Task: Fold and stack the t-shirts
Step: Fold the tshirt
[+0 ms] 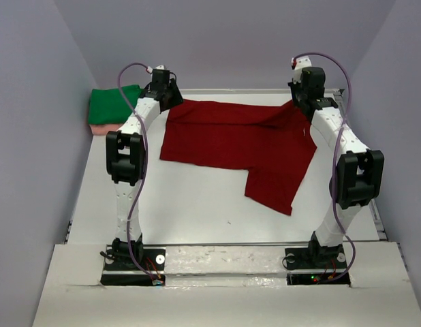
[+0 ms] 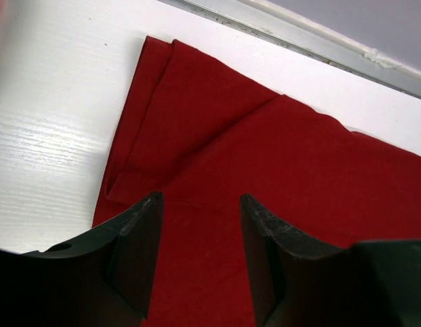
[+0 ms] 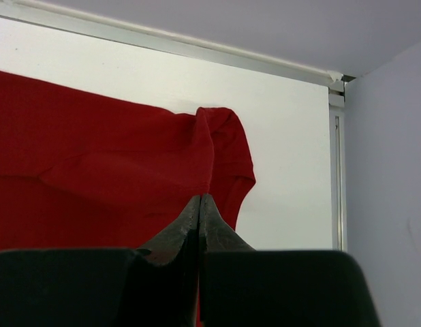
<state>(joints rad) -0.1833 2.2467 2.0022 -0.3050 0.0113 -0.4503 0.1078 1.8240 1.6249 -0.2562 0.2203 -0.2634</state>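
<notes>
Your right gripper [image 3: 199, 197] is pinching shut on the far right corner of the dark red t-shirt [image 1: 231, 143], which is lying spread on the white table [image 1: 197, 218], while your left gripper [image 2: 200, 199] is hanging, jaws apart, over its far left corner, near the green t-shirt [image 1: 112, 103] sitting on the pink t-shirt [image 1: 101, 129].

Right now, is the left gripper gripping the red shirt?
No, the left gripper stands open above the red shirt, nothing pinched between its jaws.
</notes>
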